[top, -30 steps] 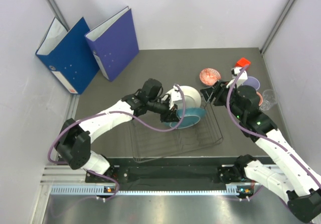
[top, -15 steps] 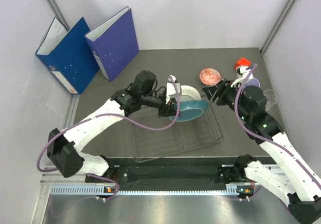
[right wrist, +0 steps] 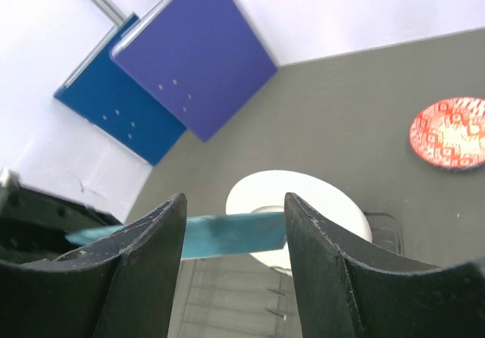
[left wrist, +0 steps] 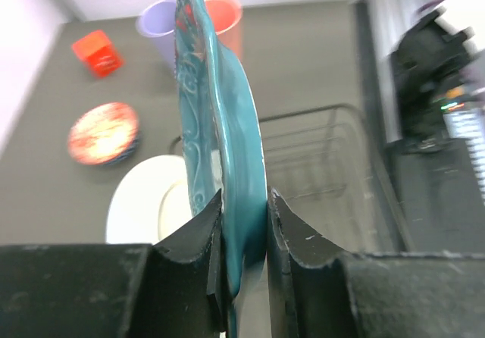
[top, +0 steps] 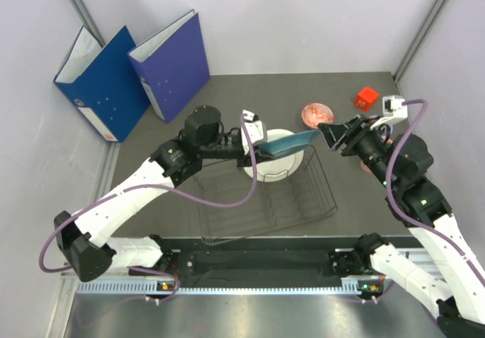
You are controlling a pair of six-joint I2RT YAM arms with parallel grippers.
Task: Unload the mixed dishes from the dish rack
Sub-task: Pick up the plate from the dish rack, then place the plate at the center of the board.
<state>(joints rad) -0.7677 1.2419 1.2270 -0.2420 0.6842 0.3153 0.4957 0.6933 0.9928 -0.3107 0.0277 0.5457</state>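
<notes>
Plate count from above: two. My left tool [top: 254,147] is clamped on the near rim of the teal plate [top: 288,142], which is tipped so I see mostly its edge. Its long axis runs from that tool straight across to my right tool [top: 324,131], whose fingers are spread just beside the plate's far rim; I cannot tell if they touch it. Under the teal one, the white plate [top: 273,170] sits at the far end of the single dish rack [top: 295,201]. Beyond my right tool lie one small red-patterned bowl [top: 317,114] and one red block [top: 367,97] on the tabletop; one blue and one purple binder stand well beyond my left tool.

Left wrist: the left tool [left wrist: 242,209] pinches the teal plate [left wrist: 216,126] edge-on, pointing straight away. Left of it are the white plate [left wrist: 148,201], the bowl [left wrist: 104,132] and the block [left wrist: 96,52]; past its tip stand one lavender cup [left wrist: 155,31] and one salmon-pink cup [left wrist: 227,20]. The rack [left wrist: 326,164] lies to the right.

Right wrist: the right tool [right wrist: 235,201] gapes; the teal plate [right wrist: 227,234] shows as a thin level band across the gap, in front of the white plate [right wrist: 303,194].
</notes>
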